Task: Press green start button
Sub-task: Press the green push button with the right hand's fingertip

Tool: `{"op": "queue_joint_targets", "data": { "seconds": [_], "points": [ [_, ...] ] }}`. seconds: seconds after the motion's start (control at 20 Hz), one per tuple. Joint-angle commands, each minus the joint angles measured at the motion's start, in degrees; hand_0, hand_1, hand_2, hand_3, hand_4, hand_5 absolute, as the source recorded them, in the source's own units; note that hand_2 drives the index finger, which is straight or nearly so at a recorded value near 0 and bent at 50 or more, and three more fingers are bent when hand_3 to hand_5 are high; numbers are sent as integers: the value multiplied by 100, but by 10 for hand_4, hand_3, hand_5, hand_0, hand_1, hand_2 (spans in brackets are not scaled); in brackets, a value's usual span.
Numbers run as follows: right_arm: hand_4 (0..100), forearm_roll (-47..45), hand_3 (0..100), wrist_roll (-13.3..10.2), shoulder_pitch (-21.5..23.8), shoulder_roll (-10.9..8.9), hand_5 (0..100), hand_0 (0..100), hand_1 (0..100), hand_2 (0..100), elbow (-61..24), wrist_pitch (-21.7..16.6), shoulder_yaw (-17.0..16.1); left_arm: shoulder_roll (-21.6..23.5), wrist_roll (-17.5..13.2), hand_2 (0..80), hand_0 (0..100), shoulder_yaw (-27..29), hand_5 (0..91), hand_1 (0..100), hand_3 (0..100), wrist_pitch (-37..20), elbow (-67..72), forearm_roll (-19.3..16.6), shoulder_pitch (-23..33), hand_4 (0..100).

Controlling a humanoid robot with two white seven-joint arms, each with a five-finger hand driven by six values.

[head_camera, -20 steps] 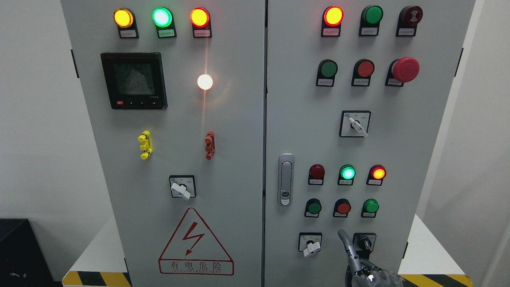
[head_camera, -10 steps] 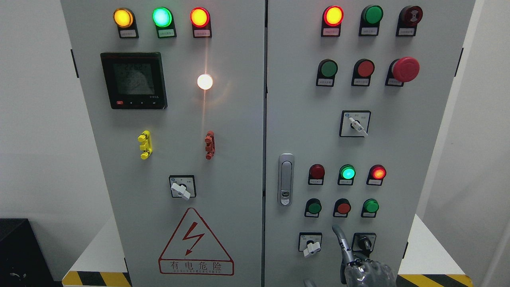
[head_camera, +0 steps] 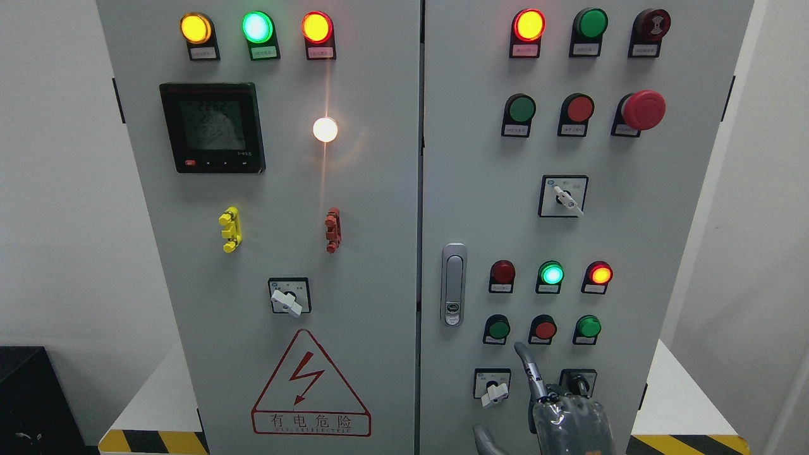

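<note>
Our right robot hand (head_camera: 569,420) rises at the bottom edge of the grey cabinet door (head_camera: 632,221) with one finger (head_camera: 526,366) extended and the rest curled in, holding nothing. The round green start button (head_camera: 498,329) we judge to be the target sits just up and left of that fingertip (a second green button (head_camera: 588,327) sits at the row's right). The risk: the round red button (head_camera: 544,329) lies just up and right of the fingertip, so a push that strays right could hit it.

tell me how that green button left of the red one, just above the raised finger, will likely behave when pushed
The green button sits in a black collar fixed to the rigid cabinet door, so it likely travels straight in without wobbling. Its small, glossy-looking cap might let the right hand slip sideways.
</note>
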Motion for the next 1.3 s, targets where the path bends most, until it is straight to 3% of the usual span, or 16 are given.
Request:
{"op": "queue_joint_targets", "data": {
  "seconds": [0.0,0.5,1.25],
  "points": [
    [882,6,943,15,-241,11,1000,170,308,0,493,32,58,0,-4,0,120,0,0,556,0,2,-158,0,-132,0],
    [882,-2,943,85,-558,11,1000,180,308,0,880,76,76,0,-4,0,120,0,0,556,0,2,-158,0,-132,0],
    [881,-20,944,103,-646,19,1000,187,306,0,959,129,76,0,-4,0,120,0,0,556,0,2,-158,0,-132,0]
  ]
}}
